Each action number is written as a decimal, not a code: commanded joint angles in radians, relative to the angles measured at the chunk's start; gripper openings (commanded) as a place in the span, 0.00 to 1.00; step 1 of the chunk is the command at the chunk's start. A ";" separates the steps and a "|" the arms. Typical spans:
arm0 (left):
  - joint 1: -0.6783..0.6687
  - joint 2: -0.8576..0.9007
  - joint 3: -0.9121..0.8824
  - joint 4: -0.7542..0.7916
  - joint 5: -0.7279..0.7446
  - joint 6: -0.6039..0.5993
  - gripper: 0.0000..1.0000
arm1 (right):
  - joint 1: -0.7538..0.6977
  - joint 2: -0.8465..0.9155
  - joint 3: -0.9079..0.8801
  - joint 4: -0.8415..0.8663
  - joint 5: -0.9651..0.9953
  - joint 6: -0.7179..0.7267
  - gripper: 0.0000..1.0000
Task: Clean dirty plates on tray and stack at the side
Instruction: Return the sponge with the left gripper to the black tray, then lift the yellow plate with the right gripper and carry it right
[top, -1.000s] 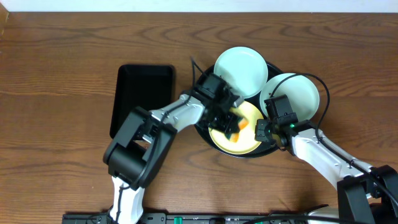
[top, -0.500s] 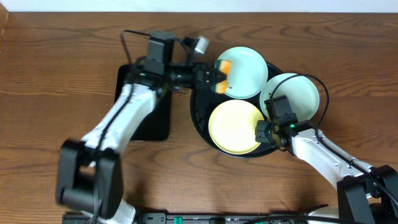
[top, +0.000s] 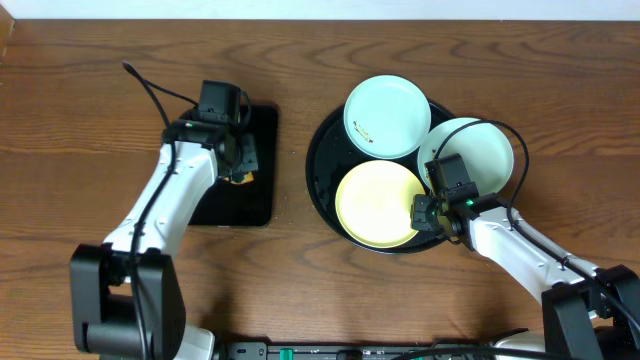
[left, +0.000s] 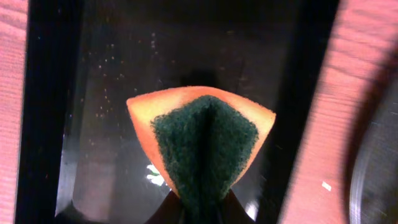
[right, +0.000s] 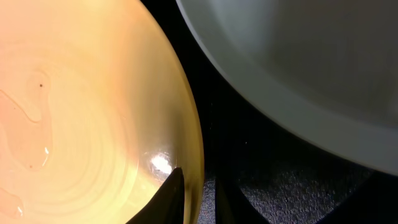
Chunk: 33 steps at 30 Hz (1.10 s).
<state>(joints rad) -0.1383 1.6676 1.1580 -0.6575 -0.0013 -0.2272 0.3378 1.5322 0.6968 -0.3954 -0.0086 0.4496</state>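
Where the round tray (top: 320, 175) sits on the right of the wooden table (top: 90, 120), it carries all three plates. The yellow plate (top: 375, 205) lies flat in its near half, and the right wrist view shows its face wet with streaks and one dark speck. The upper mint plate (top: 387, 115) reaches out over the far rim and bears small brown marks near its left edge. The right-hand mint plate (top: 475, 150) overhangs the right rim. The two mint plates meet edge to edge, and which lies on top cannot be told. The right gripper (right: 198, 186) stands astride the yellow plate's right rim, one finger inside and one outside, with a narrow gap between them. It is not pinching the rim. A black cable (top: 512, 140) arcs over the right-hand mint plate. Well apart to the left lies the rectangular tray (top: 215, 200). Over its glossy floor the left gripper (top: 242, 160) is closed on a folded orange sponge (left: 205, 137), green scouring side outward. Whether the sponge touches the floor cannot be told.
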 joint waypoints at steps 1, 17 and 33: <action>0.003 0.066 -0.054 0.048 -0.071 0.016 0.28 | 0.004 0.000 -0.003 0.000 0.000 -0.003 0.19; 0.009 0.138 -0.058 0.087 -0.071 0.017 0.87 | 0.003 -0.134 0.117 -0.070 0.012 -0.108 0.01; 0.009 0.138 -0.058 0.087 -0.071 0.017 0.88 | 0.144 -0.332 0.328 -0.137 0.570 -0.534 0.01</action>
<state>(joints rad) -0.1371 1.8065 1.1027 -0.5709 -0.0563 -0.2123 0.4065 1.2121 0.9783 -0.5518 0.3210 0.0647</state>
